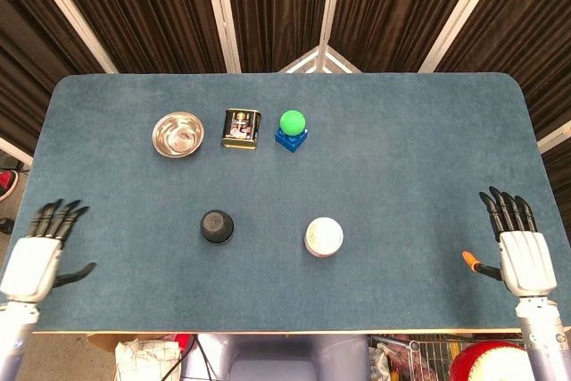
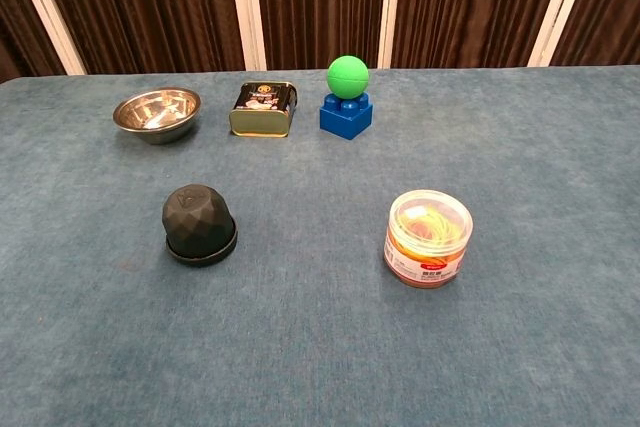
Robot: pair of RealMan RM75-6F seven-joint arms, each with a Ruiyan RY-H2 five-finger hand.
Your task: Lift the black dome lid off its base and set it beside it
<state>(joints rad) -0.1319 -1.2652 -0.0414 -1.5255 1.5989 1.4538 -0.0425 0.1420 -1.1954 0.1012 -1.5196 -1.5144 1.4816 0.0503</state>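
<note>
sitting on its base (image 2: 201,250) left of table (image 1: 410,149) centre, black dome lid (image 2: 197,217) untouched; left hand (image 1: 36,254) at left edge, right hand (image 1: 522,252) at right edge, both empty, fingers spread; rubber-band tub (image 2: 428,238) well right of lid; steel bowl (image 2: 156,113), tin (image 2: 263,109), green ball (image 2: 347,76) on blue brick (image 2: 346,116) toward far edge

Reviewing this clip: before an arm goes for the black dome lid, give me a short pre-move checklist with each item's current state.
1. Black dome lid seated on its base: ok, not lifted yet.
2. Left hand empty, fingers apart: ok.
3. Right hand empty, fingers apart: ok; it is held above the right table edge.
4. Free table beside the base for setting the lid down: ok on both sides.
5. Nearest neighbour, the rubber band tub, well apart from the lid: ok.
6. Whether the lid lifts freely off the base: cannot tell.
</note>
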